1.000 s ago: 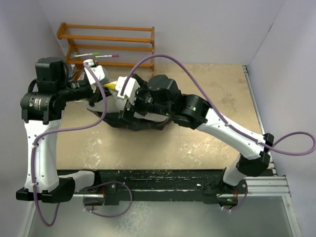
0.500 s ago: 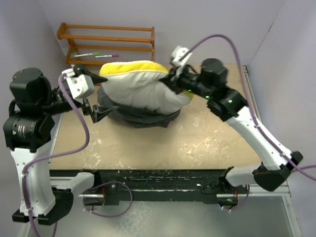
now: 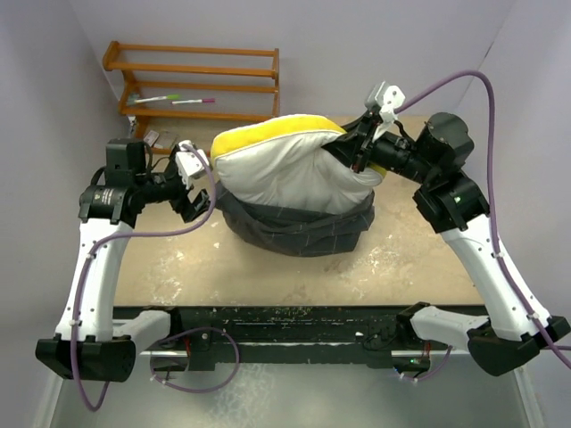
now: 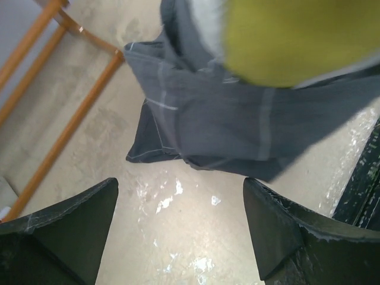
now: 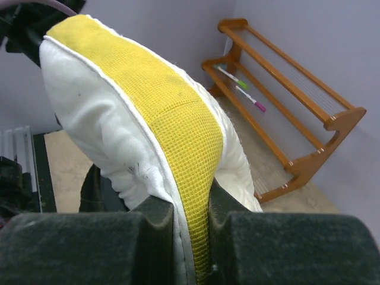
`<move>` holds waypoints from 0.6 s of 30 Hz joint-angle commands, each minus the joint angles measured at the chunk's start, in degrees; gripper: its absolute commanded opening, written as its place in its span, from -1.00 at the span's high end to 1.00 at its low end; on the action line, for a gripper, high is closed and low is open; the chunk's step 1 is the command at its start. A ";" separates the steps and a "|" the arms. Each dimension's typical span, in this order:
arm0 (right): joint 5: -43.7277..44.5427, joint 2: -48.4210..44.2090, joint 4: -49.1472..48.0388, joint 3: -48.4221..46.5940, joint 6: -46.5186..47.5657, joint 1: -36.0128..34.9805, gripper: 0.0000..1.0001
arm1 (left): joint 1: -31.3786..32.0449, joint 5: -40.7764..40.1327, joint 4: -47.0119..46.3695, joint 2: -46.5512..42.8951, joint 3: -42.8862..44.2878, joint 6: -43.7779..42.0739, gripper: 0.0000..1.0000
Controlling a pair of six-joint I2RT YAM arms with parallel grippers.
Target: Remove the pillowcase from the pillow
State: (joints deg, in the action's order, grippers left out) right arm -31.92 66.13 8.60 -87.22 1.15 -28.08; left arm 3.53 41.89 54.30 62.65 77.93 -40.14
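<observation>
The left arm (image 3: 94, 259) stood up from its base at the near left, bent at the elbow and pointed to the right. The left claw (image 4: 180, 190) had its jaws wide apart, with nothing between them. The right arm (image 3: 482, 259) slanted up from the near right to a high elbow, its wrist turned leftward. The right claw (image 5: 191, 237) was clamped on the pillow (image 5: 113, 130) at its yellow edge, both fingers (image 5: 83, 249) pressed against it.

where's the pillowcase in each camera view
Top external: pillowcase bunched around the lower end of the pillow, centre.
Left wrist: pillowcase fills upper centre, dark folds.
Right wrist: perhaps the dark sliver under the pillow, lower left.
Shared landmark: the wooden rack, seen in all three.
</observation>
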 commanded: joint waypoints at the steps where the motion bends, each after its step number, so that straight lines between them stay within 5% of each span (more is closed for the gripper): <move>1: -4.63 -2.50 -14.79 -0.40 -5.21 1.24 1.00 | -4.21 8.01 -5.62 -0.07 -4.54 -5.12 -0.73; 5: -3.53 -2.78 -19.52 0.17 -9.63 2.58 1.00 | -6.20 18.50 -3.02 -0.94 -9.04 -9.72 -0.73; 10: 0.18 -1.44 -24.97 -0.67 -15.28 3.10 1.00 | -6.08 20.91 4.60 -2.53 -14.19 -18.18 -0.80; 15: -3.65 -0.67 -30.57 -0.47 -19.81 3.51 1.00 | -6.67 15.02 -9.61 -7.41 -21.43 -10.96 -0.77; 18: -4.73 -0.90 -30.73 -0.41 -19.91 3.72 1.00 | -8.16 14.02 -13.21 -6.54 -21.55 -11.42 -0.45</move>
State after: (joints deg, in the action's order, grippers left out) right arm -35.42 67.33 -6.55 -85.34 -14.35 -24.69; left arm -2.96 56.34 50.24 56.31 56.60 -51.83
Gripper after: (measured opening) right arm 0.112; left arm 0.834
